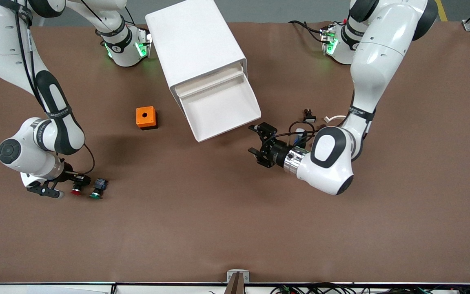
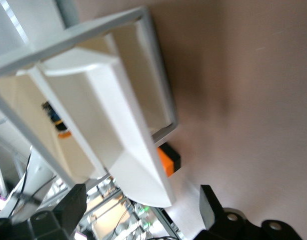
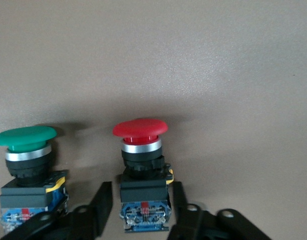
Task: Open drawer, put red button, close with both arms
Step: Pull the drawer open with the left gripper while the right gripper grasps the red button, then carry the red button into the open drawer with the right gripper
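The right gripper (image 3: 141, 202) is sitting low on the table (image 1: 235, 228) at the right arm's end, its two black fingers (image 3: 99, 202) closing in against the black-and-blue body of the red button (image 3: 140, 150), one on each side. The button is lying on its side, its round red cap pointing toward six o'clock in the front view. Just beside it, toward the left arm's end, the green-capped switch (image 1: 97, 189) is lying the same way, untouched.

The left gripper (image 1: 259, 143) is hanging well above the table at about four o'clock from the drawer (image 1: 220, 107), its fingers spread wide and holding nothing, pointing toward the right arm's end. The drawer is standing pulled out of the white cabinet (image 1: 196, 45), its tray bare as far as I can see. At about nine o'clock from the tray, the small orange box (image 1: 146, 117) with a hole on top is resting well apart from it.

No readable writing is showing on the switches or the cabinet; the lettering on the arms' black bands is too small to make out.
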`<state>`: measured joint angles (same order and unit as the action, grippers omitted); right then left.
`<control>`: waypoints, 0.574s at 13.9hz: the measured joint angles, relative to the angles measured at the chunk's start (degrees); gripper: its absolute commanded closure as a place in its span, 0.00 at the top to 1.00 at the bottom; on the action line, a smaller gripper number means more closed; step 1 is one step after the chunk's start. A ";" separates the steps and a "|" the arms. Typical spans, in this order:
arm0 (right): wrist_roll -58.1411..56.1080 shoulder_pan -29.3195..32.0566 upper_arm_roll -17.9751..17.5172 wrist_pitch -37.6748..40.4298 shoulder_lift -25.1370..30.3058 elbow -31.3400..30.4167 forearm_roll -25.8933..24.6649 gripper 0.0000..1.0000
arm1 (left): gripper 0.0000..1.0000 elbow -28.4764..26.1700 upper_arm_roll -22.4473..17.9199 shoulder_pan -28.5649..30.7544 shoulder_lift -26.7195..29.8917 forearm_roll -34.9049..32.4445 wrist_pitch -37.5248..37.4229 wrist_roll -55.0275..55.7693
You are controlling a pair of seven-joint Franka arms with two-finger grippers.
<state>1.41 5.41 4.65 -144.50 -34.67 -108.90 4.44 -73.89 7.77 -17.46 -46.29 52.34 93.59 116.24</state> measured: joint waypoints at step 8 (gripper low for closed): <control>0.77 -0.55 -0.18 9.41 2.55 3.85 -0.01 0.00 | 1.00 1.48 0.16 4.23 11.68 -30.75 -0.59 -11.66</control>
<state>2.17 4.86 4.47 -135.09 -32.12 -105.04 4.43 -72.41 7.93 -13.23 -34.61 21.59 93.00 104.58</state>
